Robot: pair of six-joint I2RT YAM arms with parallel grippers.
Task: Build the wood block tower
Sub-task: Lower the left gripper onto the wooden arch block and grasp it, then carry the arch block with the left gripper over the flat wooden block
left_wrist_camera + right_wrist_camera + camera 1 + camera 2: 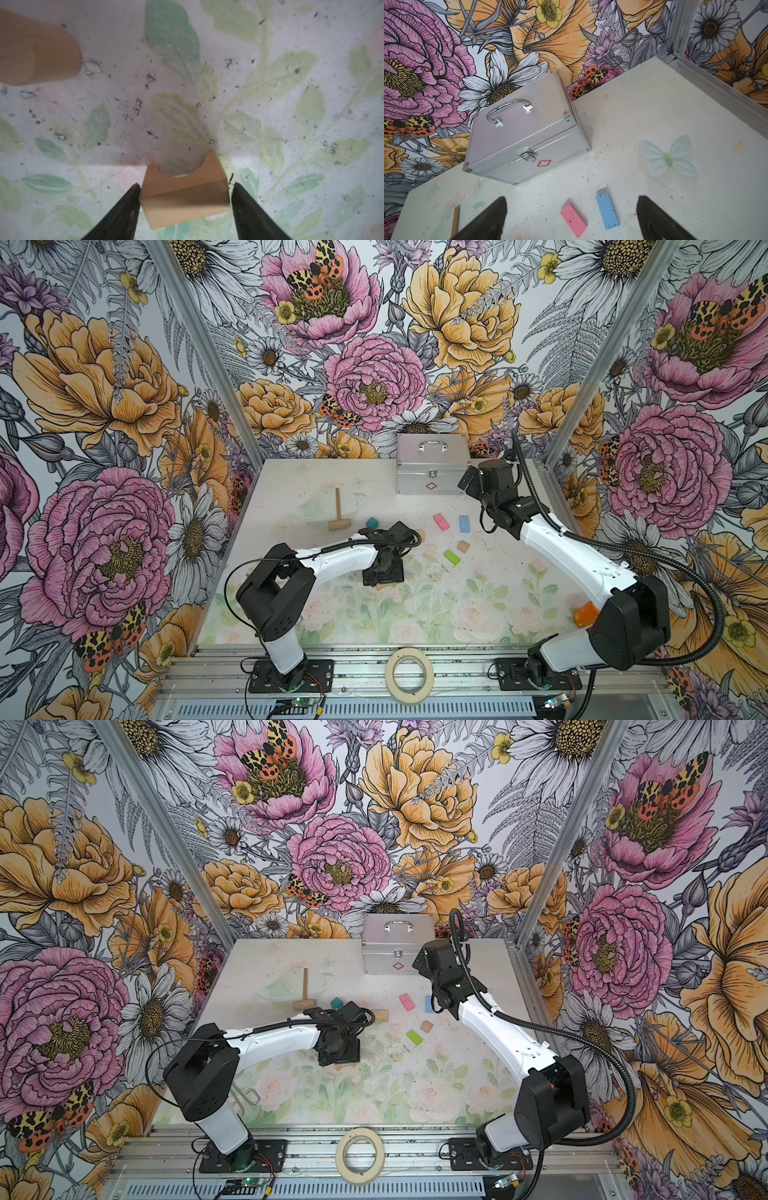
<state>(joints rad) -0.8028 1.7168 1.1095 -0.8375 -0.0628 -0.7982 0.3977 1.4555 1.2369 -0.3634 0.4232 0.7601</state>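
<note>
Notched tan block (184, 193) between open jaws of my left hand (185, 184), not yet gripped | right hand (572, 199) spread wide, holding nothing

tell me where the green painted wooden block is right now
In both top views the green painted wooden block lies flat right of centre, close beside the small tan wooden cube and nearer the camera than the pink brick.

Between wide-apart jaws: pink block (573, 219), blue block (607, 211) side by side; silver case (525, 133) beyond.
</note>
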